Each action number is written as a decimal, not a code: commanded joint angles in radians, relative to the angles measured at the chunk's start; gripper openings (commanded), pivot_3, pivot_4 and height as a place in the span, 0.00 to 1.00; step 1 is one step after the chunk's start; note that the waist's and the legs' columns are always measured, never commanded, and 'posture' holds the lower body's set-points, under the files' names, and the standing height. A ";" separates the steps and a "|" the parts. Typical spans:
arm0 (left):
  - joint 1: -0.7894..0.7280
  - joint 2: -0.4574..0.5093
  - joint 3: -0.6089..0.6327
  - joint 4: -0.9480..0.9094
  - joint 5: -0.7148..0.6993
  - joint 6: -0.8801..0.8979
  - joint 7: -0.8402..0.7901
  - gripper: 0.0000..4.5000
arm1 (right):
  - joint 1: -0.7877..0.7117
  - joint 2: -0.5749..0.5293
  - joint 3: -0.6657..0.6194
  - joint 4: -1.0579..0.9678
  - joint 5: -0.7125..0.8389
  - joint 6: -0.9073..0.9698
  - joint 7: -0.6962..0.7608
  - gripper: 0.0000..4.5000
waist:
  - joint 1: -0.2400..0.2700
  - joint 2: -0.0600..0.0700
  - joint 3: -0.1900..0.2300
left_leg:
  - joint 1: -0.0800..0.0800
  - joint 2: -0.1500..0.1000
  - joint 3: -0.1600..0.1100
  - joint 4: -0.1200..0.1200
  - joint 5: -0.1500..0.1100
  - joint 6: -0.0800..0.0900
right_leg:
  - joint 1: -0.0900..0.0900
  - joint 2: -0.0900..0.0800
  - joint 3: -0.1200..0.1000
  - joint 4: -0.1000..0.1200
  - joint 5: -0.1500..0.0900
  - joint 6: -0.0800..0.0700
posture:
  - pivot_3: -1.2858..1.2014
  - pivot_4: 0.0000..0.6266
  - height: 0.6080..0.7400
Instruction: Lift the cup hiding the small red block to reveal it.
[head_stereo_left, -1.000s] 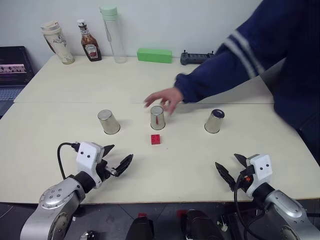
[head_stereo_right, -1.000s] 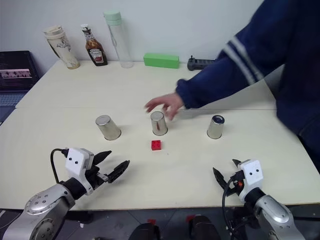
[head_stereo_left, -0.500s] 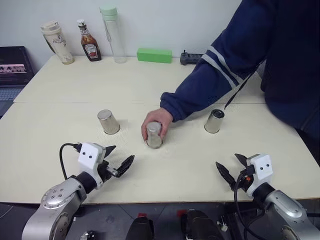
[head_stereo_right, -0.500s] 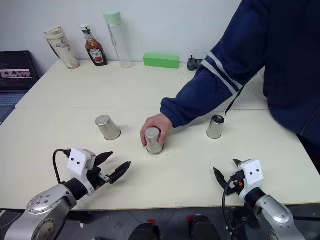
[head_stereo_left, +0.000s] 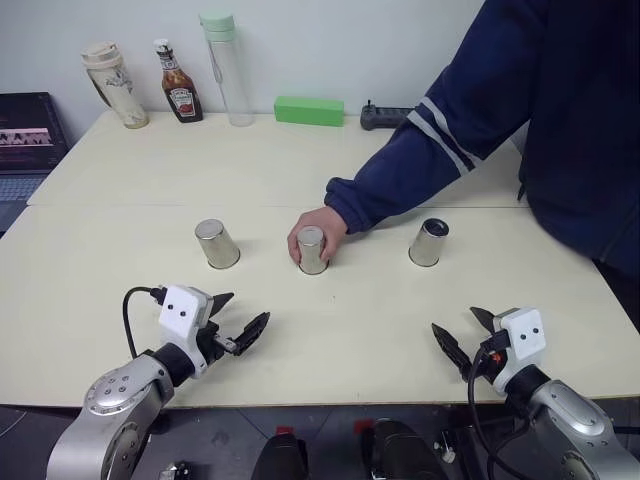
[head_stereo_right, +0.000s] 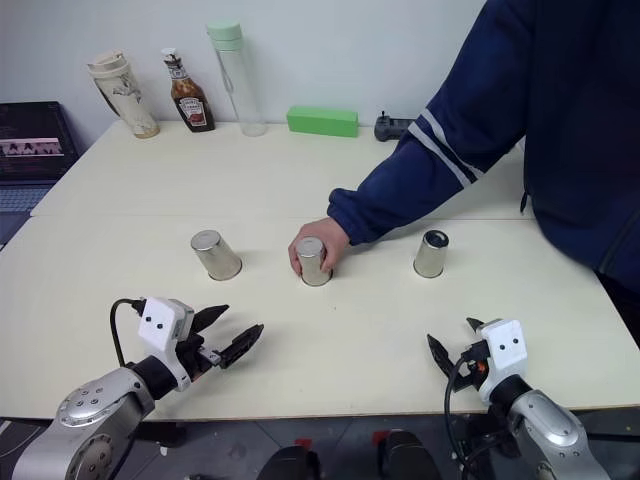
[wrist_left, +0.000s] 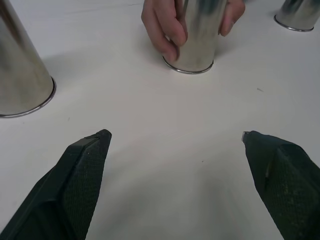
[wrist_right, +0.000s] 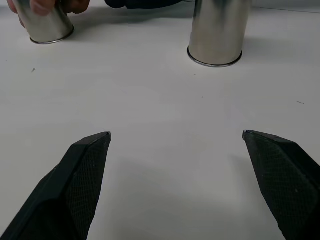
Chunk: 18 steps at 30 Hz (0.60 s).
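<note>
Person's hand (head_stereo_left: 312, 233) and sleeve (head_stereo_left: 420, 150) block the middle cup (head_stereo_left: 312, 250); left cup (head_stereo_left: 216, 243) and right cup (head_stereo_left: 429, 242) stand unobstructed.

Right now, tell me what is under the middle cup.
Nothing under it can be seen: the middle cup stands upside down, rim on the table, with a person's hand wrapped around it. Its steel wall hides whatever lies inside. No red block lies on the open tabletop.

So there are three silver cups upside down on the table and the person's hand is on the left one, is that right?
Not quite. The three silver cups are upside down on the table, but the person's hand is on the middle cup, not the left cup. The left eye view shows this; the right cup stands untouched.
</note>
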 joint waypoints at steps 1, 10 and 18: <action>-0.008 0.011 0.003 -0.014 0.004 -0.025 -0.010 1.00 | -0.005 0.003 -0.008 -0.025 -0.004 -0.028 -0.002 1.00 | 0.000 0.000 0.000 | 0.000 0.000 0.000 0.000 0.000 0.000 | 0.000 0.000 0.000 0.000 0.000 0.000 | 0.52 0.24 1.00; -0.003 0.010 0.002 -0.013 0.009 -0.031 -0.020 1.00 | -0.006 0.002 -0.007 -0.021 -0.009 -0.034 0.005 1.00 | 0.000 0.000 0.000 | 0.000 0.000 0.000 0.000 0.000 0.000 | 0.000 0.000 0.000 0.000 0.000 0.000 | 0.52 0.24 1.00; -0.001 0.009 0.002 -0.007 0.013 -0.037 -0.028 1.00 | -0.003 0.001 -0.008 -0.019 -0.011 -0.039 0.009 1.00 | 0.000 0.000 0.000 | 0.000 0.000 0.000 0.000 0.000 0.000 | 0.000 0.000 0.000 0.000 0.000 0.000 | 0.52 0.24 1.00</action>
